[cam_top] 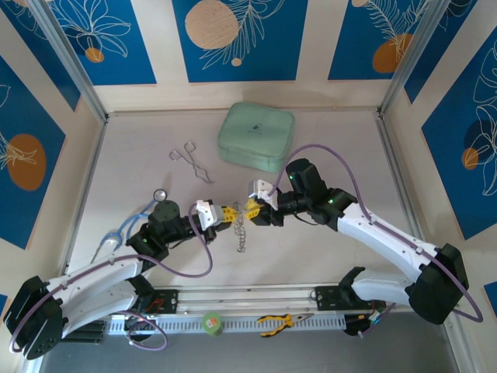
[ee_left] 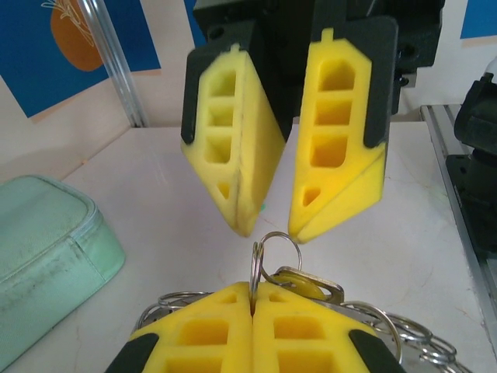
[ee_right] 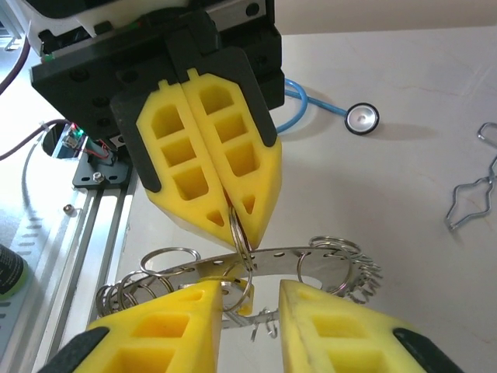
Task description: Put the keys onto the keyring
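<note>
Pale worktop (cam_top: 342, 241), mint case (cam_top: 256, 137) at upper centre. Left hand (cam_top: 227, 214) clenched on one small loop of keyring (cam_top: 241, 233), frame centre, the rest dangling. Right hand (cam_top: 253, 207) faces it, jaws apart. Yellow key (ee_left: 299, 278) sits among the loops, possibly threaded; unclear.

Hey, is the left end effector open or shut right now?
Shut. On the left end effector, the yellow fingers press together with no gap, pinching a small metal ring upright between their tips.
</note>
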Controlling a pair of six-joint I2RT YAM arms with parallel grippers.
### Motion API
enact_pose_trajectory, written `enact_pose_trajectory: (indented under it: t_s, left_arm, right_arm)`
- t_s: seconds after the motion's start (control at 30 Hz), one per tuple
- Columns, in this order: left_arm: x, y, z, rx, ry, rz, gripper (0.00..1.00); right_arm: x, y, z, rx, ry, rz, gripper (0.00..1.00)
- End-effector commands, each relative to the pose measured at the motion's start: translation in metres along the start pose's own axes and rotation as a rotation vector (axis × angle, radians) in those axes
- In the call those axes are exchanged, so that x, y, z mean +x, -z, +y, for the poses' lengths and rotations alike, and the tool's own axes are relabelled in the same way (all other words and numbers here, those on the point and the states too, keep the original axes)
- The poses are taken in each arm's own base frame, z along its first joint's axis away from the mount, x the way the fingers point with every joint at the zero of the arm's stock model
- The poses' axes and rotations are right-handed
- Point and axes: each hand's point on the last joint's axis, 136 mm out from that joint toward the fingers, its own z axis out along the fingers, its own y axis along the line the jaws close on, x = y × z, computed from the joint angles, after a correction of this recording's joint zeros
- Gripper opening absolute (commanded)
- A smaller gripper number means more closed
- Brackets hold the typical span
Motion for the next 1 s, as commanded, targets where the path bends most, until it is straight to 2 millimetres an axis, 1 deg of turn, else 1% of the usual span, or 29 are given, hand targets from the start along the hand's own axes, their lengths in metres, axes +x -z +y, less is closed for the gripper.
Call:
enact_pose_trajectory:
  t_s: [0.0, 0.13, 0.23, 0.37, 0.53, 0.67, 0.7, 0.77, 0.87, 0.97]
  left_arm:
    - [-0.021, 0.004, 0.001, -0.011, -0.025, -0.08, 0.0]
    - [-0.021, 0.004, 0.002, -0.014, -0.027, -0.083, 0.0]
    - [-0.025, 0.004, 0.003, -0.02, -0.033, -0.094, 0.0]
    - [-0.031, 0.004, 0.005, -0.027, -0.041, -0.12, 0.0]
    - [-0.036, 0.002, 0.004, -0.011, -0.044, -0.144, 0.0]
    - [-0.032, 0.0, 0.003, -0.006, -0.042, -0.135, 0.0]
    - [-0.032, 0.0, 0.003, -0.007, -0.042, -0.132, 0.0]
    - [-0.031, 0.0, 0.003, -0.007, -0.041, -0.13, 0.0]
    - [-0.03, 0.0, 0.002, -0.003, -0.036, -0.132, 0.0]
    - [-0.031, 0.0, 0.002, 0.0, -0.03, -0.135, 0.0]
  right_arm:
    - [-0.001, -0.002, 0.004, -0.029, -0.02, -0.001, 0.23]
    - [-0.001, -0.002, 0.004, -0.036, -0.03, -0.001, 0.15]
    - [0.0, -0.003, 0.006, -0.055, -0.044, 0.001, 0.09]
    - [0.001, -0.005, 0.002, -0.056, -0.067, 0.006, 0.01]
    - [-0.003, -0.01, 0.003, -0.101, -0.108, -0.004, 0.0]
    - [-0.002, -0.01, 0.003, -0.101, -0.116, 0.005, 0.06]
    - [-0.002, -0.009, 0.002, -0.088, -0.114, 0.005, 0.1]
    - [-0.003, -0.005, -0.003, -0.049, -0.096, -0.011, 0.24]
    - [-0.006, 0.001, -0.004, -0.015, -0.055, -0.044, 0.35]
    - [-0.01, 0.004, 0.005, -0.046, -0.012, -0.07, 0.37]
